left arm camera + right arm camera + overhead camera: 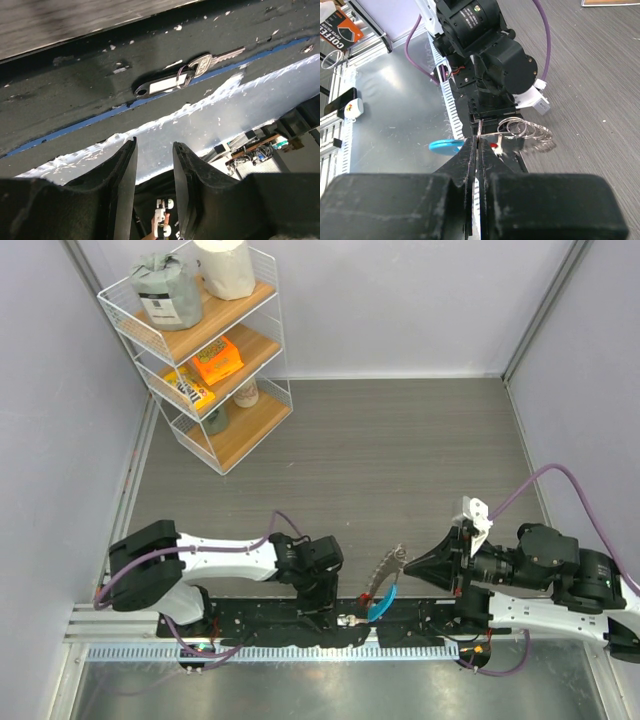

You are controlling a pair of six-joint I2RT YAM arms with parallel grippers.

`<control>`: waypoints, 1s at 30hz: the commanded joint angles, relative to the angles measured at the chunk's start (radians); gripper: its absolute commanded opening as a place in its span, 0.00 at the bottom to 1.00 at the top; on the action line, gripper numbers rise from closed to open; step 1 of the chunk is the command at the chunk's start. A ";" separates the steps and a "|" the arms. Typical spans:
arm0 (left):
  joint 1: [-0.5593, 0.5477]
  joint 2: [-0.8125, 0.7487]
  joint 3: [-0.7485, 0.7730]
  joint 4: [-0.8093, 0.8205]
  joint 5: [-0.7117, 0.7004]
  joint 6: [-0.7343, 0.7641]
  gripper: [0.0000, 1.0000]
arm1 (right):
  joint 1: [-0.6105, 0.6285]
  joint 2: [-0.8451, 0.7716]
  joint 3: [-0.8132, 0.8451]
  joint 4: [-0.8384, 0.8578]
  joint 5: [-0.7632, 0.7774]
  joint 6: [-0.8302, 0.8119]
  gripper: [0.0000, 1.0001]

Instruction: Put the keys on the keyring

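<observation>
My right gripper (pixel 408 566) is shut on the thin keyring (pixel 479 127) and holds it above the table's near edge. A blue tag (pixel 446 146) and a small red tag (pixel 493 146) hang from it, and a bunch of silvery keys (pixel 530 132) on coiled rings fans out to the right. In the top view the keys (pixel 388 565) sit above the blue tag (pixel 382 602). My left gripper (pixel 154 150) is open and empty, a little short of a single key (pixel 216 58) with a dark label tag (pixel 165 84) lying on the black rail.
A white wire shelf rack (pixel 200 350) with packages stands at the back left. The black base rail (pixel 300 625) and a shiny metal plate (pixel 330 690) run along the near edge. The left arm's wrist (pixel 490 50) is just beyond the keyring.
</observation>
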 commanded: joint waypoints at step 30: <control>0.039 0.261 0.211 0.008 0.050 0.031 0.40 | 0.000 -0.127 -0.028 0.052 0.008 0.008 0.06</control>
